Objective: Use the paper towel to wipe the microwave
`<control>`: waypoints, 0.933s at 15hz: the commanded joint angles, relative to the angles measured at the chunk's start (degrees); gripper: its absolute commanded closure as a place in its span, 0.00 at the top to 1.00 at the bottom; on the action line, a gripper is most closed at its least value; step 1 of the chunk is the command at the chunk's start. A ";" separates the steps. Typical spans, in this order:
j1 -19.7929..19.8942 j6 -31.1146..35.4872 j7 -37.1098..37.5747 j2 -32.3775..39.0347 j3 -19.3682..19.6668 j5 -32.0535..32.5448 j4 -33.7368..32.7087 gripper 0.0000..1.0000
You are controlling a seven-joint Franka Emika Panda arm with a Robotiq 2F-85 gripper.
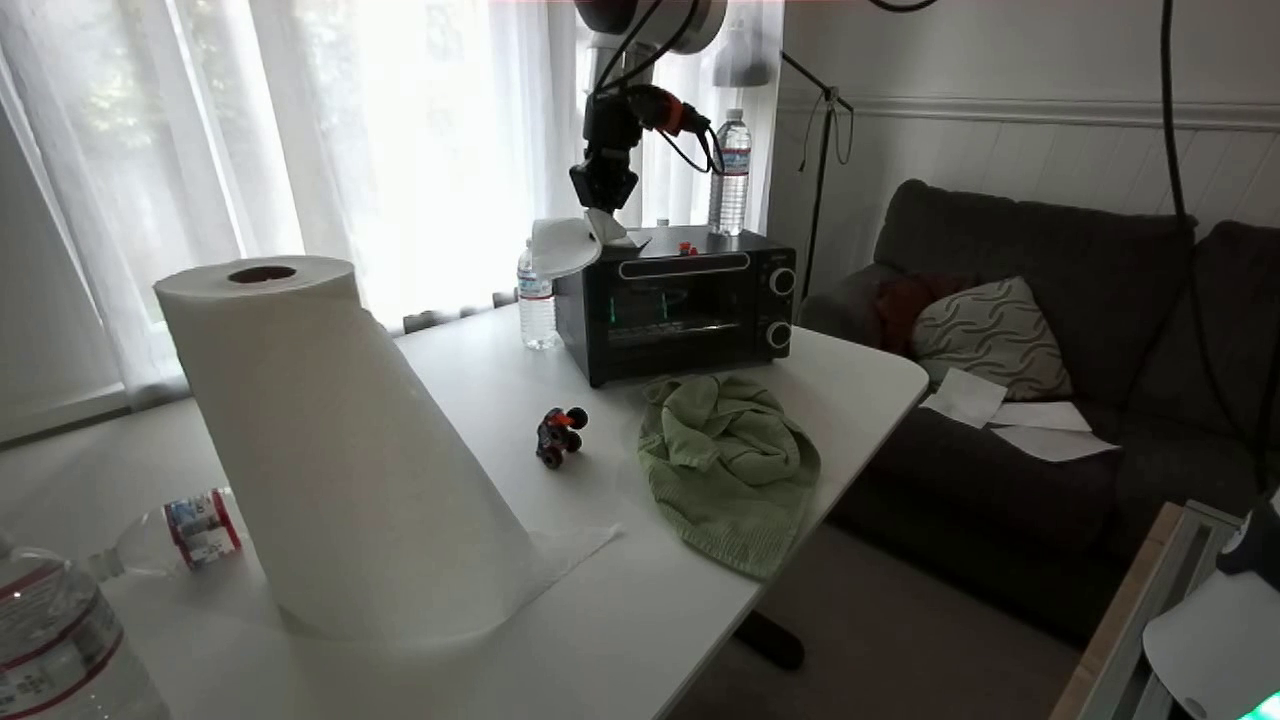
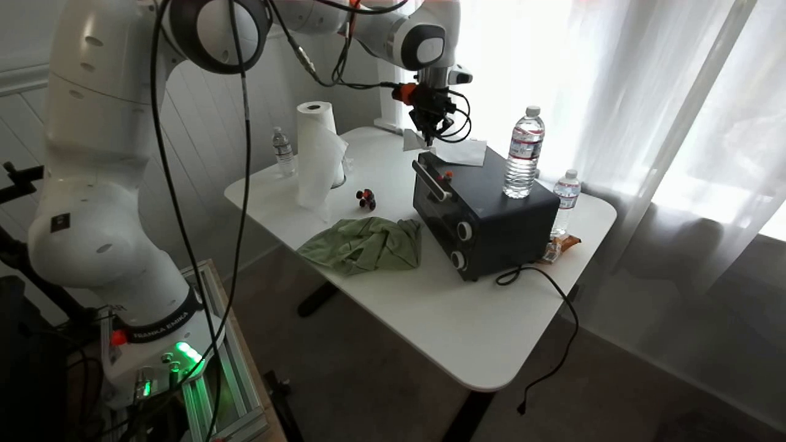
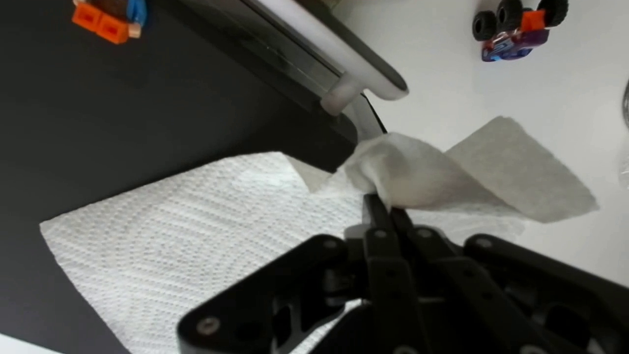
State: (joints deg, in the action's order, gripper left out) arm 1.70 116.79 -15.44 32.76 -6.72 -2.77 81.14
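Observation:
The microwave point(image 1: 680, 310) is a black box with a dark glass door and knobs on the table. It shows in both exterior views point(image 2: 509, 227), and its top point(image 3: 147, 108) and door handle fill part of the wrist view. My gripper point(image 3: 385, 201) is shut on a white paper towel point(image 3: 206, 236), pinched in a crumpled fold. The gripper point(image 1: 603, 205) is just above the microwave's far side from the knobs, pointing down point(image 2: 428, 141). The towel point(image 2: 463, 152) lies partly over the microwave's top. Another part point(image 1: 565, 247) hangs out past the side edge.
A water bottle point(image 2: 525, 153) and a small orange toy point(image 3: 103, 24) stand on the microwave. A green cloth point(image 1: 730, 460), a toy truck point(image 1: 560, 437) and a paper towel roll point(image 1: 350, 450) are on the table. Another bottle point(image 1: 537, 310) stands beside the microwave. A cord point(image 2: 552, 288) hangs off the table.

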 commanded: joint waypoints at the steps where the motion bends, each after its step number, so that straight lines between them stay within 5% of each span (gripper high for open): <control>1: 0.26 1.89 -0.84 -3.56 0.97 -0.34 1.86 0.03; 7: -0.12 10.38 1.71 -3.45 5.21 4.37 2.02 0.03; 14: -0.16 11.34 4.37 -0.99 7.64 6.83 2.69 0.03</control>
State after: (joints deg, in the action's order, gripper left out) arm 2.01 127.11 -13.28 31.55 0.17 2.17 82.47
